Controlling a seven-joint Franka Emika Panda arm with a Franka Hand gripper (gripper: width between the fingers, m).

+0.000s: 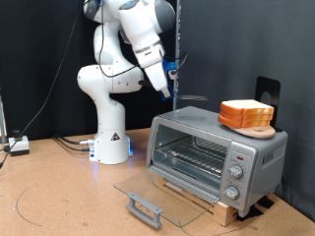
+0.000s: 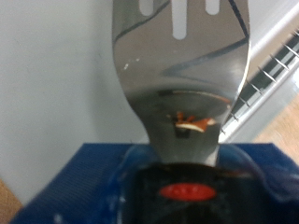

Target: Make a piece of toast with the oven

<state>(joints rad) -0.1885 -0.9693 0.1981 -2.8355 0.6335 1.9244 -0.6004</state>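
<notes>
The gripper [image 1: 167, 81], upper middle of the exterior view, holds a metal spatula [image 2: 183, 70]. The oven [image 1: 212, 147] door lies open. The bread slices [image 1: 246, 114] sit on top. A tilted spatula could knock them off.

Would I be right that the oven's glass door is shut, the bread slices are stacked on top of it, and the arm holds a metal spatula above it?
Not quite: the exterior view shows the oven with its glass door dropped open, the rack visible inside. The rest stands: the bread slices sit stacked on top, and the gripper carries a metal spatula above the oven.
</notes>
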